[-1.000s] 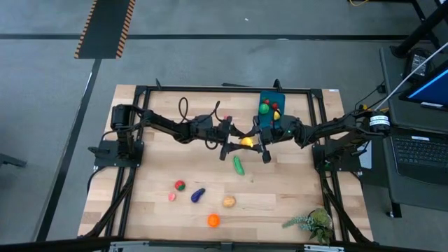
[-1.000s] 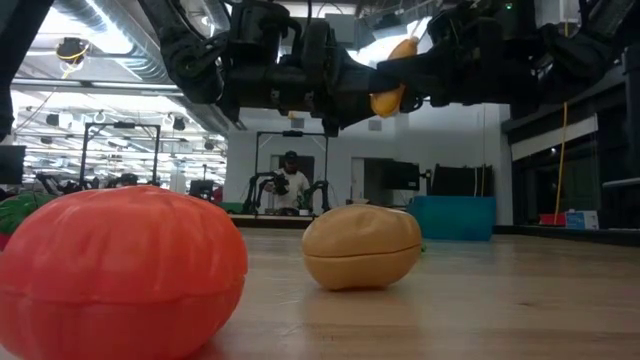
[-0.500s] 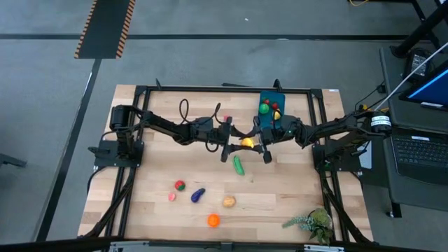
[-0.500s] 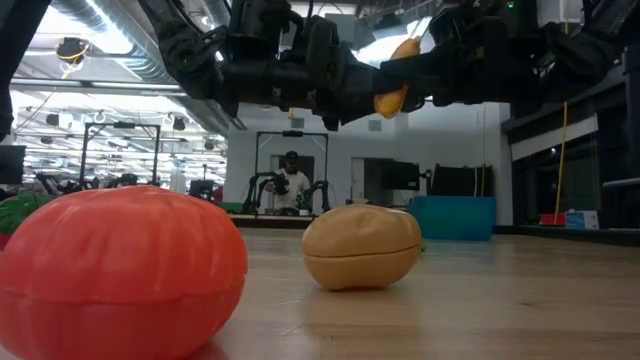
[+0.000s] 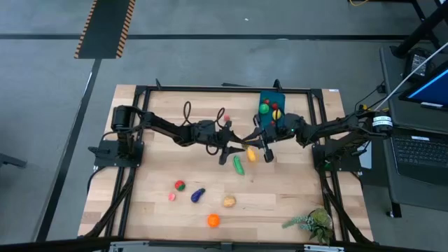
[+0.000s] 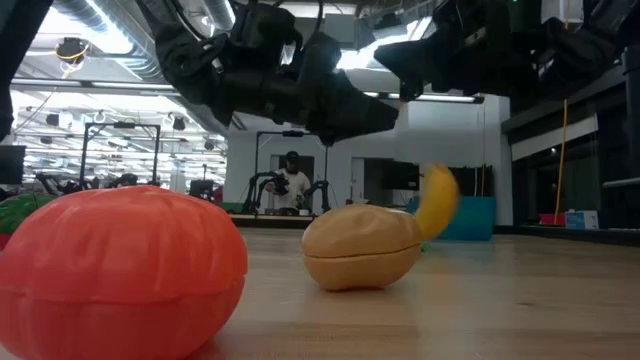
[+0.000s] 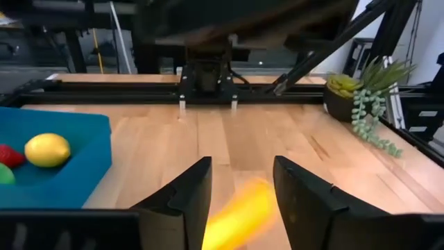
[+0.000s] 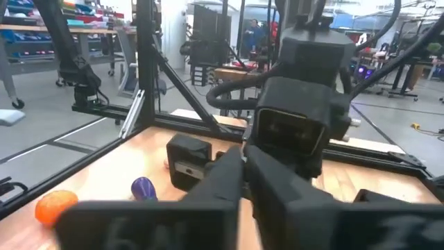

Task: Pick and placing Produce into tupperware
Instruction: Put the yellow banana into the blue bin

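The left end effector point(image 5: 225, 155) hangs with fingers parted around nothing and the right end effector point(image 5: 268, 150) is pinched shut and empty, while the yellow toy banana point(image 5: 251, 154) lies loose between them, just short of the blue rectangular plastic container point(image 5: 274, 110). The hand-over looks failed; next, one arm must regrip it on the wooden surface point(image 5: 280, 203). In the low view the banana is blurred, so whether it has come to rest is unclear.

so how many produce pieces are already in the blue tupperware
At least 4 in the tupperware: a green piece, a yellow one and two red ones. The right arm overlaps the container's near end, so another could be hidden there.
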